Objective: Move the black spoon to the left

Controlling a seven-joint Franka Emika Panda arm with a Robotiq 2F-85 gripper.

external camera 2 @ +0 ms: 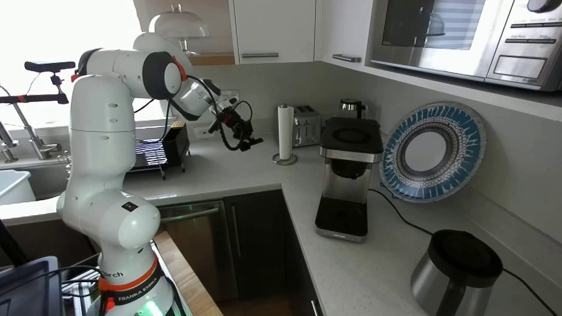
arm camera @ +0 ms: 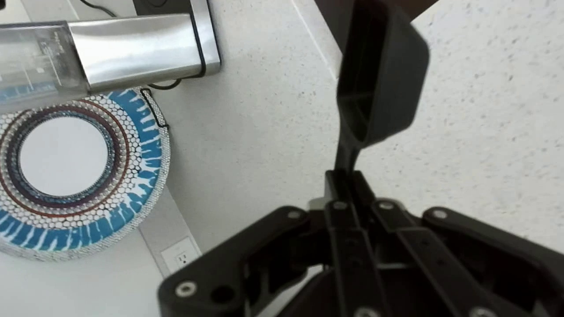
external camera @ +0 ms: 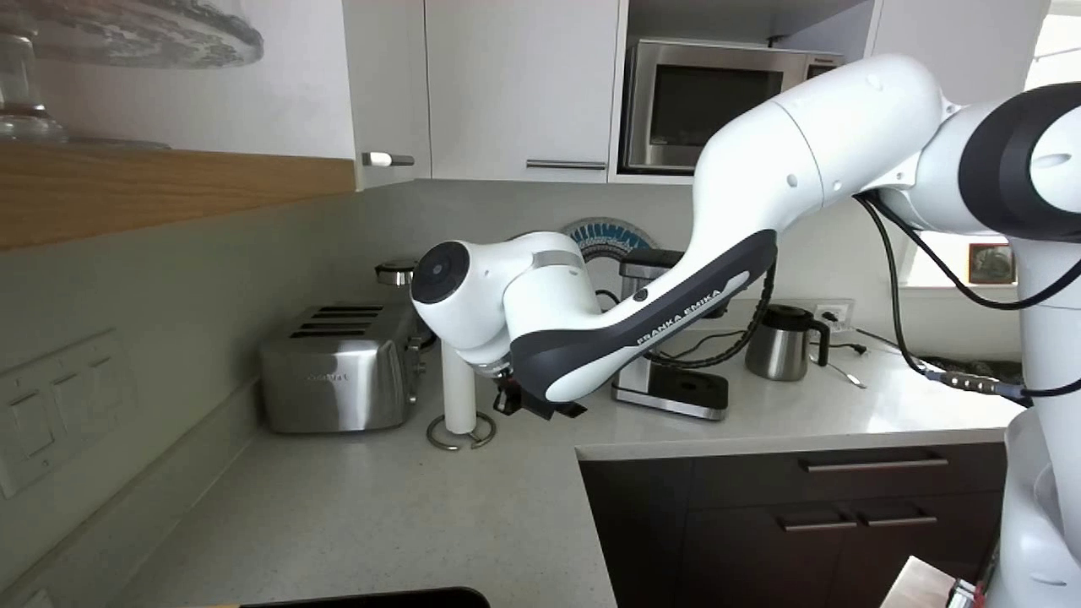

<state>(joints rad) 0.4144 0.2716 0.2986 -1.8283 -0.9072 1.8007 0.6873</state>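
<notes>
Pincer (arm camera: 350, 187) closed on the black spoon (arm camera: 398, 94): handle clamped between the fingertips (arm camera: 338, 193), bowl sticking out past them. Bowl's hollow faces left in the wrist view. Spoon is in the air over the pale desk (arm camera: 484, 167), apart from it; can't judge how high. In both exterior views pincer and spoon merge into one dark shape, so can't pick out the spoon's outline there.

In an exterior view the white arm (external camera: 811, 152) reaches in from the right and the pincer shows just right of the paper-towel roll (external camera: 459, 393). Toaster (external camera: 334, 380) is left of the roll. Coffee machine (external camera: 671, 397) sits right of the pincer, partly behind the arm, steel carafe (external camera: 777, 346) further right. Microwave (external camera: 718, 105) in the cabinet above.

In an exterior view the pincer is left of the roll, with the dish rack (external camera 2: 175, 142) on its left. Blue-patterned plate (external camera 2: 465, 145) stands on edge right of the coffee machine, steel carafe at near right.
</notes>
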